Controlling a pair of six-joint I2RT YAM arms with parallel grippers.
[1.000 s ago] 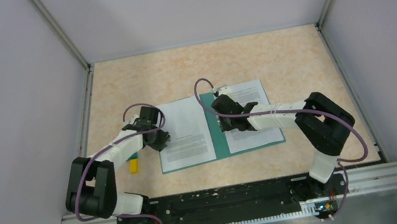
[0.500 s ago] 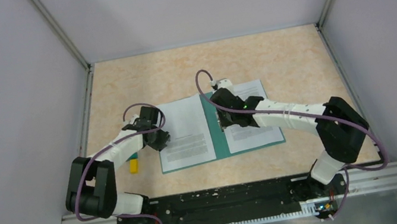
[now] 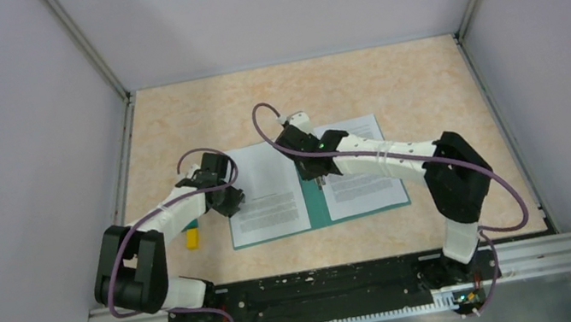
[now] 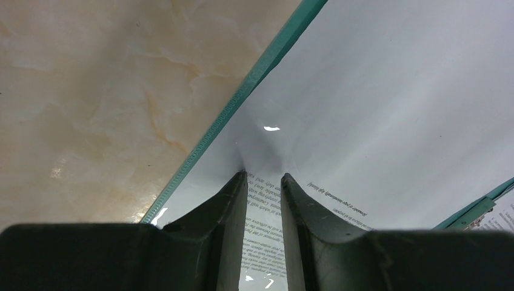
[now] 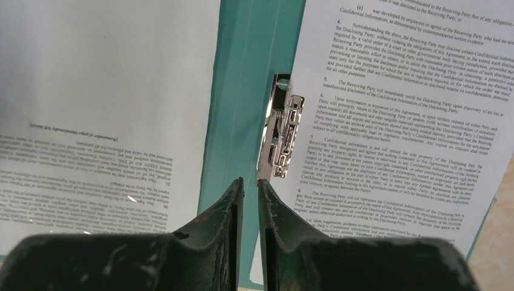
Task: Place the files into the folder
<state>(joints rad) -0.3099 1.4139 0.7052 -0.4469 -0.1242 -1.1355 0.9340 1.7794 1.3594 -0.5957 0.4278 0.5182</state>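
Note:
The teal folder (image 3: pixel 315 208) lies open on the table. One printed sheet (image 3: pixel 268 190) lies on its left half and another (image 3: pixel 366 187) on its right half. My left gripper (image 3: pixel 235 206) presses on the left sheet's left edge; its narrowly parted jaws (image 4: pixel 263 176) pucker the paper (image 4: pixel 363 109) between the tips. My right gripper (image 3: pixel 315 175) is over the spine, shut and empty. In the right wrist view its tips (image 5: pixel 250 180) sit just below the metal fastener (image 5: pixel 280 136), between the two sheets.
A small yellow block (image 3: pixel 192 239) lies on the table left of the folder, under my left forearm. Grey walls enclose the table on three sides. A black rail (image 3: pixel 327 284) runs along the near edge.
My right wrist has swung up and left, from over the right sheet to over the folder's spine. The left arm and the papers have not moved.

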